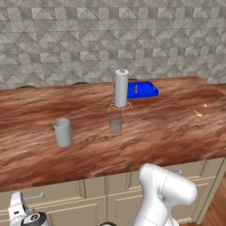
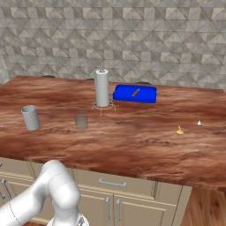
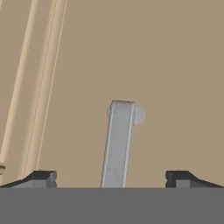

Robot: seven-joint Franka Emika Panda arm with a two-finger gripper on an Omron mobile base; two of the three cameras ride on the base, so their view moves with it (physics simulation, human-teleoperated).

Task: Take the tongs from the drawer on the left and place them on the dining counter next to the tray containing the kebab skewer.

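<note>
Drawer [image 3: 175, 65]: beige flat front panel; silver bar handle [image 3: 117, 144] stands between the fingertips, untouched.
Gripper [image 3: 111, 178]: jaws wide apart, holding nothing, close to the panel.
Tray [image 1: 142, 89]: bright blue, on the far part of the tabletop [image 1: 154, 132], just right of a grey cylinder [image 1: 121, 88].
Kebab skewer [image 1: 136, 88]: orange-brown, lying in the tray.

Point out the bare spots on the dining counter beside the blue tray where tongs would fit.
Bare wood lies right of the tray, toward the small yellow item, and in front of it. Its left is crowded by the tall grey cylinder.
</note>
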